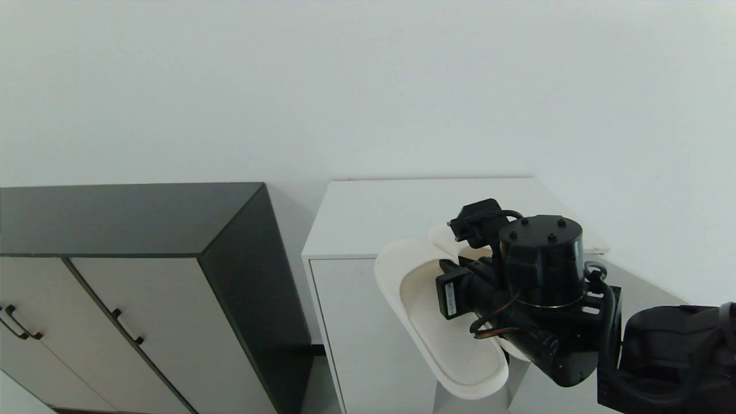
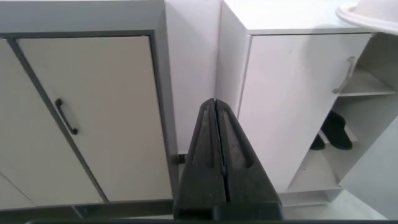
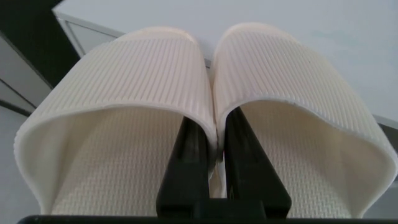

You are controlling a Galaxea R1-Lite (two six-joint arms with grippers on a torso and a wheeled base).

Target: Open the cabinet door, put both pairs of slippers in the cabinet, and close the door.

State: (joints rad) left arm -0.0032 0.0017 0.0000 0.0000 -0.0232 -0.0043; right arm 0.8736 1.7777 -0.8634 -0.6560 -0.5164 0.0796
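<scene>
My right gripper [image 1: 454,269] is shut on a pair of cream slippers [image 1: 445,325], held in the air in front of the white cabinet [image 1: 402,210]. In the right wrist view its fingers [image 3: 189,146] reach into the two slippers [image 3: 124,93] and pinch their touching inner walls together. The left wrist view shows the cabinet's left door [image 2: 292,106] with its handle [image 2: 344,74], and open shelves to the right of it. A dark pair of slippers [image 2: 336,129] lies on a lower shelf inside. My left gripper [image 2: 216,112] is shut on nothing, low in front of the gap between the two cabinets.
A black-topped cabinet [image 1: 126,215] with beige doors and dark handles [image 1: 126,326] stands left of the white cabinet, a narrow gap between them. A white wall runs behind both. A grey panel [image 1: 644,287] shows to the right behind my right arm.
</scene>
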